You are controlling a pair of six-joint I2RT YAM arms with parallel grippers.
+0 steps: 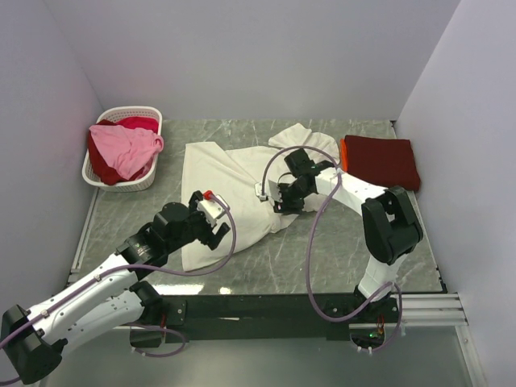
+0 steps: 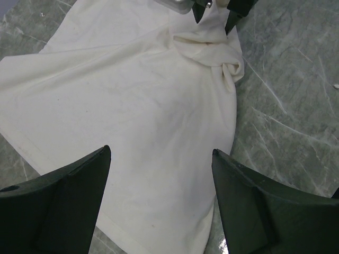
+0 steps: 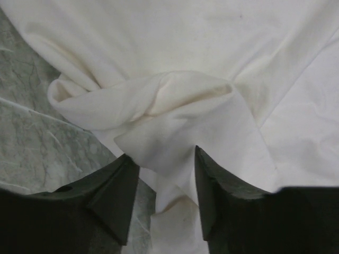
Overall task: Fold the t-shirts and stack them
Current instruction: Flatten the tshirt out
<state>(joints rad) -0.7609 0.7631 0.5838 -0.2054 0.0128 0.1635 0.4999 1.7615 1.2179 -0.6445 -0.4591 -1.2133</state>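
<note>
The large cream-white t-shirt (image 1: 226,181) lies spread and rumpled on the marble table. Its right side is bunched into a twisted fold (image 3: 159,100). My right gripper (image 1: 282,201) is low over that bunched edge, and its jaws (image 3: 167,153) stand partly open around a flap of the cloth, with a gap on the left side. Above the shirt's near hem (image 2: 132,106), my left gripper (image 1: 214,238) hovers wide open (image 2: 161,151) and holds nothing. A dark red t-shirt (image 1: 380,160) lies folded at the back right. Pink (image 1: 125,149) and red (image 1: 137,123) t-shirts sit in the basket.
A white slatted basket (image 1: 121,184) stands at the back left by the wall. Grey walls close in the table on three sides. Bare marble (image 1: 322,258) shows in front of the cream shirt and to its right.
</note>
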